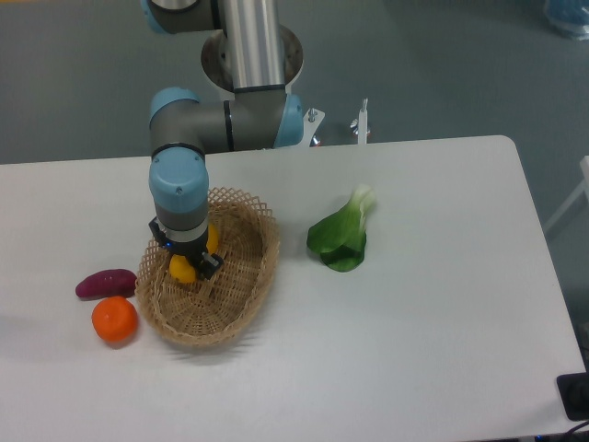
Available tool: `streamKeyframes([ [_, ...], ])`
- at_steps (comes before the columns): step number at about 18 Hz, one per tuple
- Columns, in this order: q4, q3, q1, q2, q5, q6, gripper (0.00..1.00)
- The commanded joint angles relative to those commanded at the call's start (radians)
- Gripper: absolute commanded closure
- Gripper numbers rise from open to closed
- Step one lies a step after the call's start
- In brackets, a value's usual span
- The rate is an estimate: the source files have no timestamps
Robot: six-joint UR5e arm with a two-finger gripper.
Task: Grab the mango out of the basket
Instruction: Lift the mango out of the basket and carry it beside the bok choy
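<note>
Mango, smooth yellow-orange fruit (185, 267), sits inside oval tan wicker basket (241, 293), directly under jaws; gripper (189, 261) straddles it from above. Long axis hidden by wrist. Whether jaws clenched: cannot tell. Purple sweet potato (106, 282), round tangerine (115, 319) well left, leafy green (340, 237) far right on white surface (433, 304); only basket rim near lift path.

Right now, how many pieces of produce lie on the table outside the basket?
3: the purple sweet potato and the tangerine left of the basket, and the leafy green to its right. None seems hidden.
</note>
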Motion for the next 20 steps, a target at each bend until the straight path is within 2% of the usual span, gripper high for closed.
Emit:
streamKeyframes([
  [4,-0.009,0.032,0.018,0.012,0.002,0.002,0.74],
  [8,-0.021,0.075,0.087,0.038,0.002,0.003,0.73],
  [13,-0.034,0.123,0.216,0.038,0.005,0.017,0.73],
  [16,-0.057,0.178,0.285,0.025,0.005,0.066,0.73],
  [20,-0.068,0.201,0.365,0.009,0.046,0.139,0.73],
])
